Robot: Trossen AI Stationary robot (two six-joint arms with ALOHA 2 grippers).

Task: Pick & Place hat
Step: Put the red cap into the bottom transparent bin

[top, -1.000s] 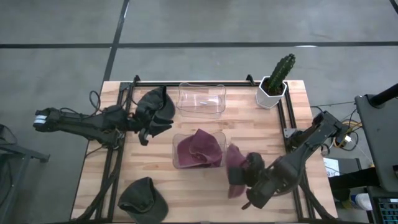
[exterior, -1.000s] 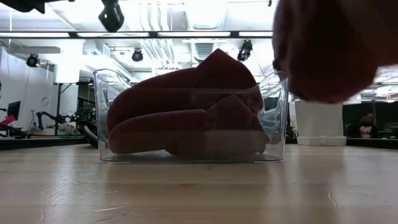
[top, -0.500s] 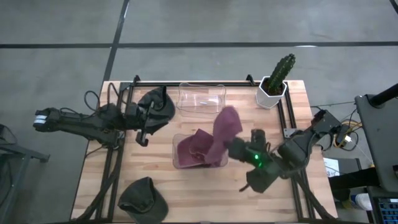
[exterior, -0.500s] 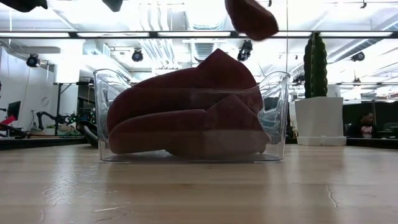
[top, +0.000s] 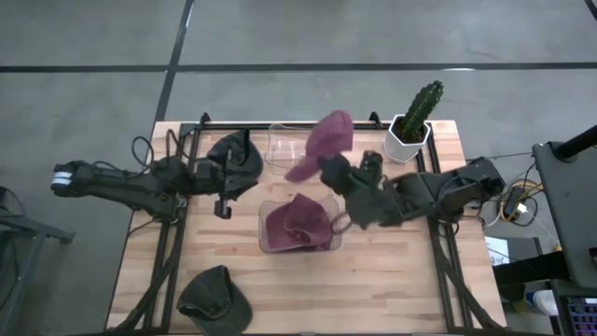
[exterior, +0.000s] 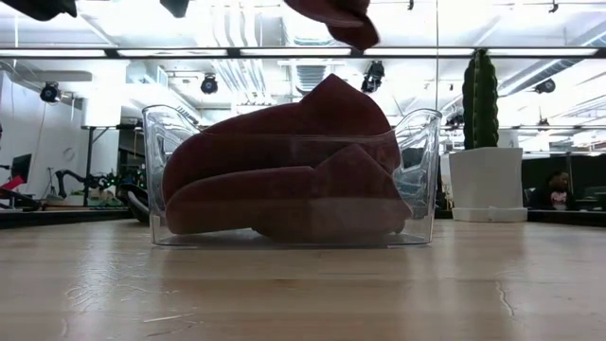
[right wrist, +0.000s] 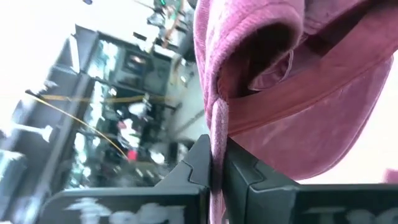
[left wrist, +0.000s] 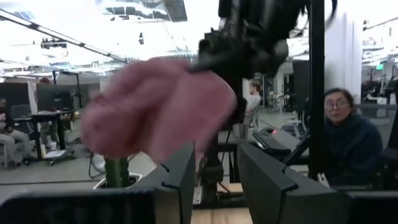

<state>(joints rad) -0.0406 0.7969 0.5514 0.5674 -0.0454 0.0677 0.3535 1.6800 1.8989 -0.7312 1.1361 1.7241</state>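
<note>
Right jaws (top: 334, 173): pinching maroon hat (top: 322, 145) by its edge, carried aloft beside the far clear bin (top: 300, 149), likely its destination. Near bin (top: 297, 227) already holds maroon hats. Left jaws (top: 224, 182): spread, empty, turning near a dark hat (top: 233, 159).

Three maroon hats show: one held aloft (top: 322, 142) and two in one clear bin (top: 264, 217). Two dark hats show, one by the left arm (top: 233, 157) and one at the counter's near edge (top: 215, 297). There is a second clear bin (top: 280, 140) and one potted cactus (top: 413, 119).
</note>
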